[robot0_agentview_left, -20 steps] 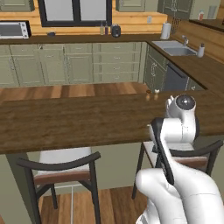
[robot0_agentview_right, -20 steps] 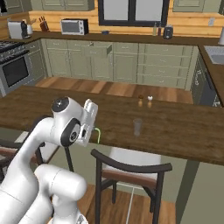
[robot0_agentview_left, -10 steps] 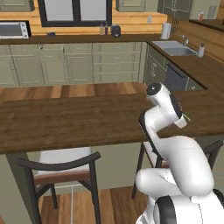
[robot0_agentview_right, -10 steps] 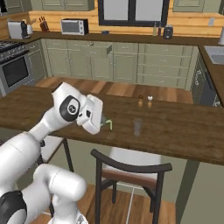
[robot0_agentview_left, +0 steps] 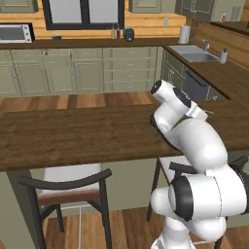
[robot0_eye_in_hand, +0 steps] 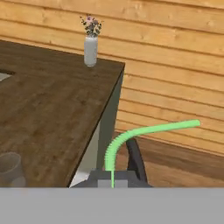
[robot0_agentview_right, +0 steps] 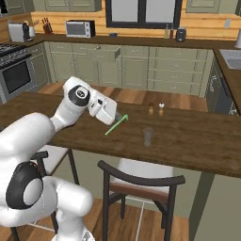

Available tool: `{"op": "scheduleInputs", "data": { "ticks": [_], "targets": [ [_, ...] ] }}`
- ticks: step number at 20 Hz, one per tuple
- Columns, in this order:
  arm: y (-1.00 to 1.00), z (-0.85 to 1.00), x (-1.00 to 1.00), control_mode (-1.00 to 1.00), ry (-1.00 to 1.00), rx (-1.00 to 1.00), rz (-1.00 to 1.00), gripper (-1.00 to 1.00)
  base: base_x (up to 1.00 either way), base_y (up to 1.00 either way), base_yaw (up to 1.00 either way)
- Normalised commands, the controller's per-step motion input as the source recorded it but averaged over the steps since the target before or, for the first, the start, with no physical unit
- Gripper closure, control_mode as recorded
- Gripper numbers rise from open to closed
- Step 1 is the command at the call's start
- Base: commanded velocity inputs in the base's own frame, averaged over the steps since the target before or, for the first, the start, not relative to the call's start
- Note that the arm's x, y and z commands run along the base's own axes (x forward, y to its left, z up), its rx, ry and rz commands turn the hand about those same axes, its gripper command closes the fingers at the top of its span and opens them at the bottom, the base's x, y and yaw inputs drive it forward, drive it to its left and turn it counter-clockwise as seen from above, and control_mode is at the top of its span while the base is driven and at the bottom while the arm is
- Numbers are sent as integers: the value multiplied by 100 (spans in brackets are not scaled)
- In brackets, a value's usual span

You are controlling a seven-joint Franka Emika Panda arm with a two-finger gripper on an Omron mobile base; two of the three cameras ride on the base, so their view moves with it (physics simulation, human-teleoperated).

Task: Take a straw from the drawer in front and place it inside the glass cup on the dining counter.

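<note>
Above the dining counter [robot0_agentview_right: 197,141], the gripper [robot0_agentview_right: 118,117] clenches a green bendy straw [robot0_agentview_right: 116,126] (tilted). The glass cup [robot0_agentview_right: 148,137] stands near, apart from the straw.

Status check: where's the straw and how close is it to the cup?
Gripper shut on green straw, above the dining counter. Glass cup stands upright, off to the straw's side, not yet under it. Salt and pepper shakers behind cup, clear of path.
</note>
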Motion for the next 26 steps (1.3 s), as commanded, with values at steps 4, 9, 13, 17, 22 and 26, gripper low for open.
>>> {"op": "scheduleInputs", "data": {
  "ticks": [4, 9, 13, 17, 22, 26],
  "targets": [
    [-36, -1, 69, -100, 23, -26, 0, 100, 0, 0, 0],
    [-9, -3, 68, -100, 20, -29, 0, 100, 0, 0, 0],
    [-28, -31, 39, -100, -4, -10, 0, 100, 0, 0, 0],
    [-30, -35, 39, -100, -29, 0, 0, 100, 0, 0, 0],
    [-26, -8, 53, -100, -20, 0, 3, 100, 0, 0, 0],
    [-27, 0, 43, -100, 5, -14, 11, 100, 0, 0, 0]
  ]
}}
